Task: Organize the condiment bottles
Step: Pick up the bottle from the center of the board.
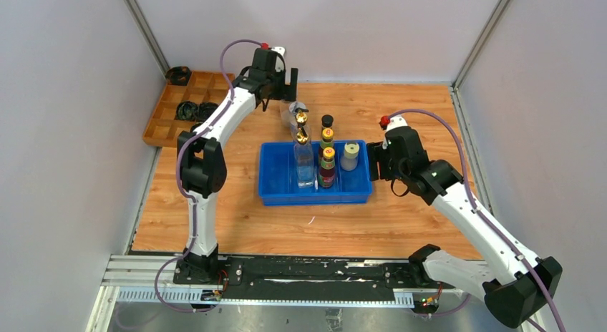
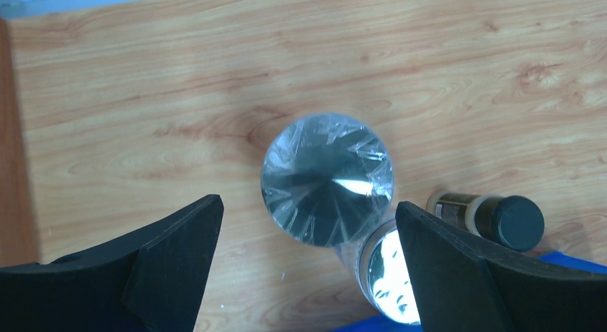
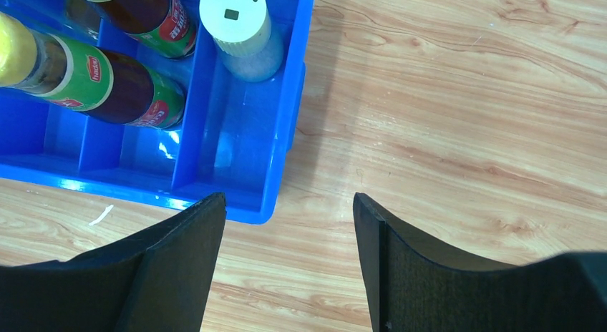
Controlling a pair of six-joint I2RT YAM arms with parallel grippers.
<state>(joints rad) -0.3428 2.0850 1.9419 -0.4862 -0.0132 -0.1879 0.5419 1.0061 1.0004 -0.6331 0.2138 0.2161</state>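
Observation:
The blue bin [image 1: 275, 182] holds two tall clear gold-spouted bottles [image 1: 304, 160], two dark yellow-capped sauce bottles [image 1: 328, 165] [image 1: 326, 139] and a cream-lidded jar [image 1: 350, 155]. Behind the bin, on the wood, stand two silver-lidded clear jars [image 1: 294, 114] and a small black-capped bottle [image 1: 327, 121]. My left gripper [image 1: 286, 89] hovers open over one silver-lidded jar [image 2: 327, 178], whose lid lies just ahead of the fingertips. The black-capped bottle [image 2: 494, 219] shows to its right. My right gripper [image 3: 288, 199] is open and empty, just off the bin's right end [image 3: 293, 96], near the cream-lidded jar [image 3: 232, 17].
A wooden divided tray [image 1: 159, 128] with black coiled rings sits at the back left against the wall. Grey enclosure walls close in the table on three sides. A metal rail [image 1: 286, 275] with the arm bases runs along the near edge.

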